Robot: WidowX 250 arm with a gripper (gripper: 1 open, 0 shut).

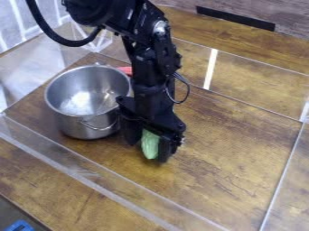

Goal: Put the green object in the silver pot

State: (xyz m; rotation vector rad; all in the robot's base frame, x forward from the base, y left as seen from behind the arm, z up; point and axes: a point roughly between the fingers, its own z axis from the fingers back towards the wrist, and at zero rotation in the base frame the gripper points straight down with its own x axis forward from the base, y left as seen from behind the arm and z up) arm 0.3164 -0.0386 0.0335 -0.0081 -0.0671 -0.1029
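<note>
The green object (151, 144) is a light green bumpy oblong lying on the wooden table just right of the silver pot (82, 104). My gripper (152, 146) reaches straight down over it. The black fingers (129, 133) stand on either side of it, open wide. The arm hides the object's upper end. The pot is round and shiny, with nothing in it, and its near right wall is close to my left finger.
A small red object (125, 69) peeks out behind the pot next to the arm. Low clear plastic walls (72, 152) fence the wooden table (236, 135) at the front, left and right. A black cable hangs from the arm at the top left.
</note>
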